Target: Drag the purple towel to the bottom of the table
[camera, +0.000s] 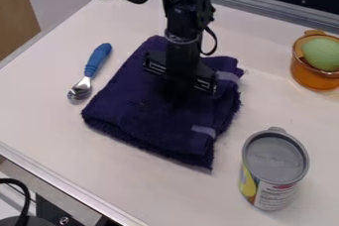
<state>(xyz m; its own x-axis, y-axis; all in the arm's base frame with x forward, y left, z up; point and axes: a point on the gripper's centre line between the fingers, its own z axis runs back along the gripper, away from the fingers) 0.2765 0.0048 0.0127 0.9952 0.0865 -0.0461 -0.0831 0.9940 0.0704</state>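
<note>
The black gripper (175, 93) hangs straight down over the middle of the purple towel (149, 123), its lower end at or just above the cloth. Dark parts against dark fabric hide how the lower end stands, and I cannot tell whether it touches. Folded into a rough square, the towel lies flat on the white table (86, 158), near the table's middle, with pale stripes on its right side. The arm covers part of its upper area.
Left of the towel lies a spoon with a blue handle (98, 59). A can with a grey lid (273, 163) stands at the lower right. At the upper right, an orange transparent pot (313, 77) holds a green egg-shaped thing (321, 54). The table's metal edge (63, 185) runs along the lower left.
</note>
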